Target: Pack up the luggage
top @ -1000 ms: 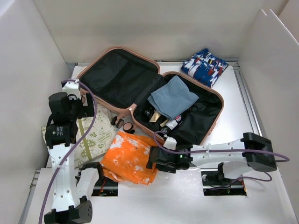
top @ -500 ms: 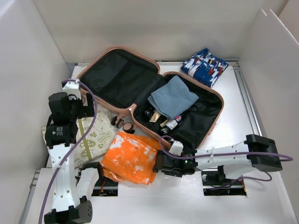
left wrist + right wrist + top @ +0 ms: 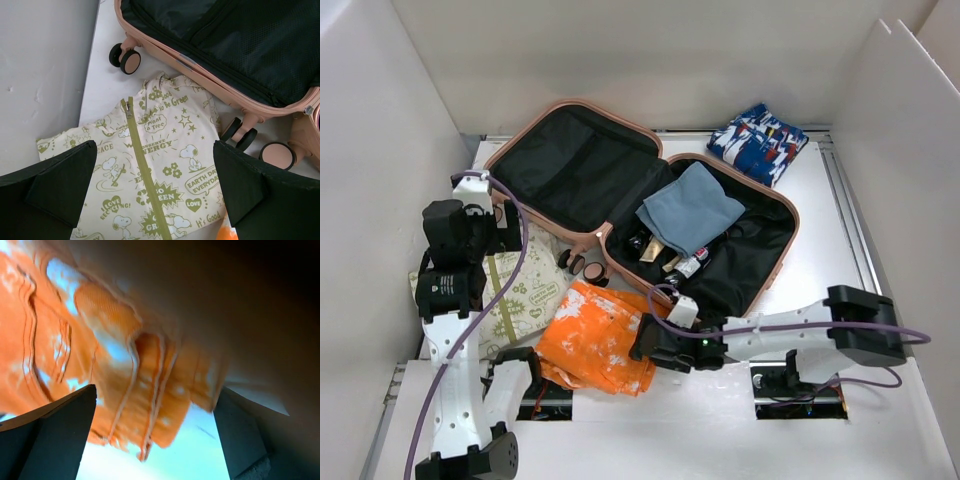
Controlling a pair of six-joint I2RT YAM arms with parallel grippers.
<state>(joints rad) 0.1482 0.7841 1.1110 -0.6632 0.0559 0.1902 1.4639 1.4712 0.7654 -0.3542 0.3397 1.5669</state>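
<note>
The pink luggage (image 3: 570,170) lies open mid-counter (image 3: 835,235). The right claw (image 3: 155,388), fingers apart, noses against the orange garment (image 3: 595,335). The left claw (image 3: 155,145) hangs spread wide over a cream printed jacket (image 3: 150,175).

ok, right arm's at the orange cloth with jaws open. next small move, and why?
Probably ease the right gripper a touch further onto the orange garment and close on its edge. Its wrist view shows the fingers spread with orange fabric filling the gap, and from above the garment lies on the table, outside the luggage.
</note>
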